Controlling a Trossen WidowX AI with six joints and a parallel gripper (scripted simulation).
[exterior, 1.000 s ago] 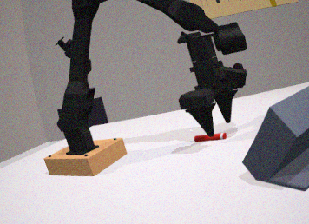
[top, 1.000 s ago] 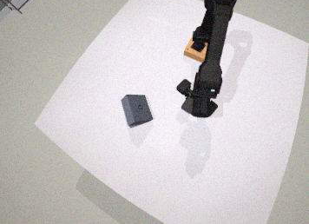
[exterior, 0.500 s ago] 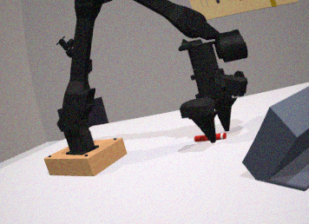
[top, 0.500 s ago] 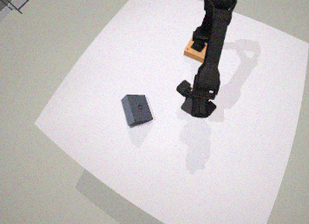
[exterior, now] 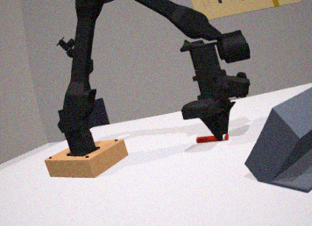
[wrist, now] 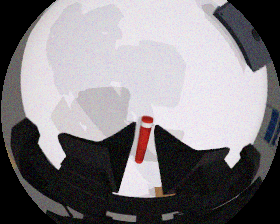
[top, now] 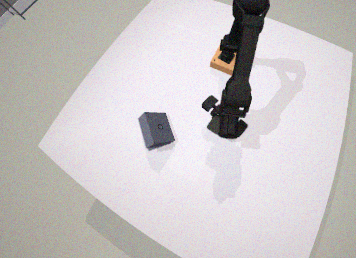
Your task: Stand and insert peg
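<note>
The red peg (exterior: 205, 140) (wrist: 143, 145) lies flat on the table. Its white-banded end faces away from the robot's base and its plain end faces the base. My gripper (top: 227, 129) (exterior: 221, 137) (wrist: 145, 126) points down with its fingertips low at the peg, near the banded end. The fingers stand partly apart, one on each side of the peg, with thin gaps showing in the wrist view. In the top view the arm hides the peg. The dark grey sloped panel (top: 163, 138) (exterior: 273, 144) (wrist: 240, 35) has one round hole (top: 160, 127) in its face.
The wooden base block (top: 220, 65) (exterior: 107, 158) carries the arm at the back of the white table (top: 100, 97) (exterior: 162, 194). The sloped panel stands off to one side of the gripper, at the upper right in the wrist view.
</note>
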